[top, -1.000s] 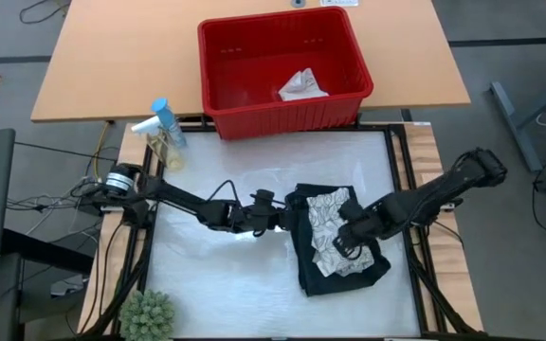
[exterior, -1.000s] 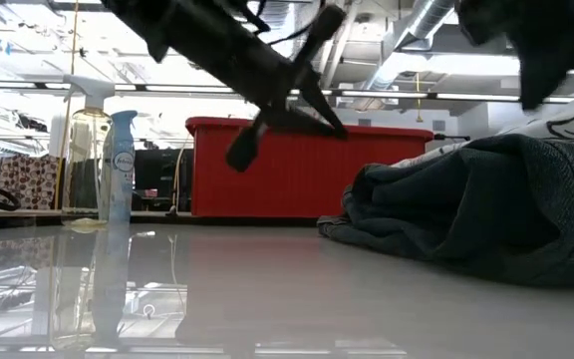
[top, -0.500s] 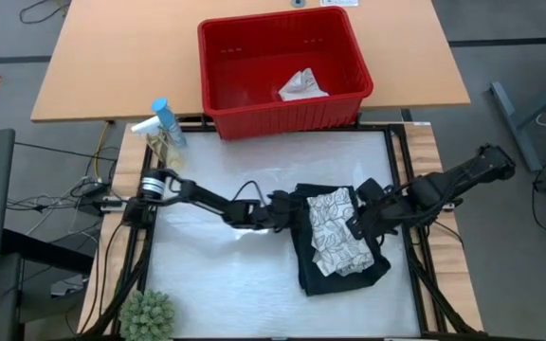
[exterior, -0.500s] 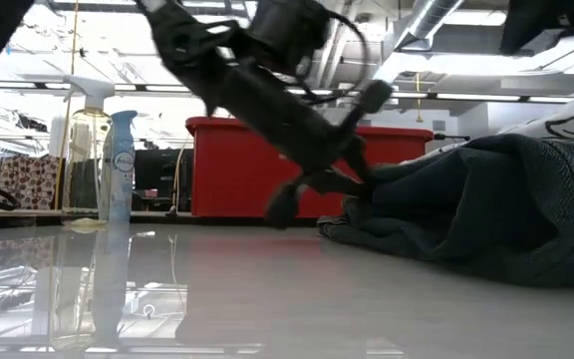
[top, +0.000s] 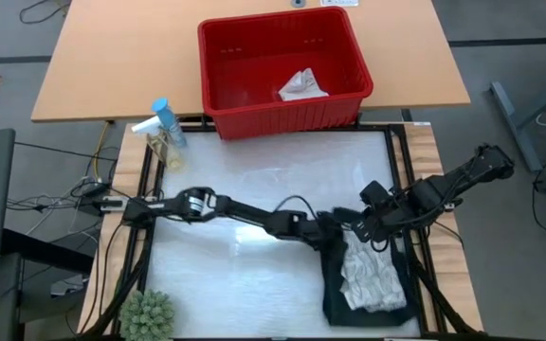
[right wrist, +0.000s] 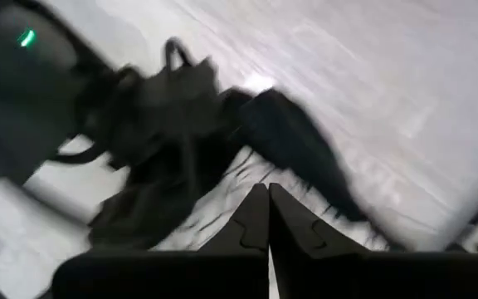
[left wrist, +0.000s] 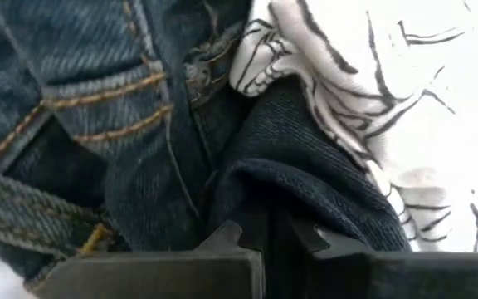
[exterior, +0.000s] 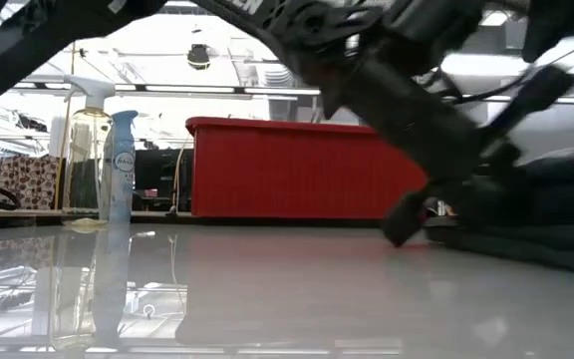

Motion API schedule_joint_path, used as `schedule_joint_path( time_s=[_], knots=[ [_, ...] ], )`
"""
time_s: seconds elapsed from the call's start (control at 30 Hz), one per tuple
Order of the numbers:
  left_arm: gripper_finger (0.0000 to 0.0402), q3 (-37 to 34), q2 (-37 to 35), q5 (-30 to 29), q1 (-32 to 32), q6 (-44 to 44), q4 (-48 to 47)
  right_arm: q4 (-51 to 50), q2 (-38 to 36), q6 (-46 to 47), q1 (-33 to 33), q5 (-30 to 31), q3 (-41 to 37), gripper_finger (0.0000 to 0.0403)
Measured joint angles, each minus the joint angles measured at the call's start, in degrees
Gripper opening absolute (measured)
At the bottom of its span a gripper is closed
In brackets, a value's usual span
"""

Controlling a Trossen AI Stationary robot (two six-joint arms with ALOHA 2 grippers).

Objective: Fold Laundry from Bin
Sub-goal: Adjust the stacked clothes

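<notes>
Low view | left pincer [exterior: 407, 214] blurred | garment [exterior: 556, 214] cut off

Dark garment [top: 335, 284] is lying folded into broad, roughly rectangular bundle at table's front right, denim seams and orange stitching being shown in left wrist view [left wrist: 98, 124]. Leaf-patterned cloth [top: 368, 275] is resting bunched on top of it, toward its right half. Red bin [top: 344, 104] is sitting upright on wooden surface behind table, slotted sides facing front. Small whitish cloth [top: 301, 85] is lying crumpled inside bin, near its right wall.
</notes>
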Motion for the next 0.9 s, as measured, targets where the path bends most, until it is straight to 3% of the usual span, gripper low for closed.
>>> schedule_joint_path(
  time_s=[0.17, 0.33, 0.4, 0.5, 0.77, 0.9],
  knots=[
    [0.0000, 7.0, 2.9, 2.5, -3.0, 0.0, -4.3, -4.5, 0.0, 0.7, 0.7, -0.1, 0.0, 0.0027],
    [0.0000, 7.3, 2.7, -1.4, -3.9, -0.7, -3.6, -5.9, 0.0, 0.6, 0.9, 0.2, 0.0, 0.0027],
    [0.0000, 7.3, 2.5, -0.3, -3.3, -2.1, -3.6, -6.2, 0.0, 0.2, 0.9, 0.4, 0.0, 0.0027],
    [0.0000, 7.2, 1.2, 3.0, -2.3, -2.8, -4.3, -6.2, 0.0, 0.0, 0.9, 1.3, 0.0, 0.0029],
    [0.0000, 7.3, -6.2, 3.3, -0.8, -1.5, -10.1, -6.1, -0.1, -1.5, 0.9, 2.2, 0.0, 0.0025],
    [0.0000, 7.3, -8.5, 1.8, -0.5, 0.2, -17.4, -6.0, -1.1, -1.5, 1.0, 3.1, 0.0, 0.0030]
  ],
)
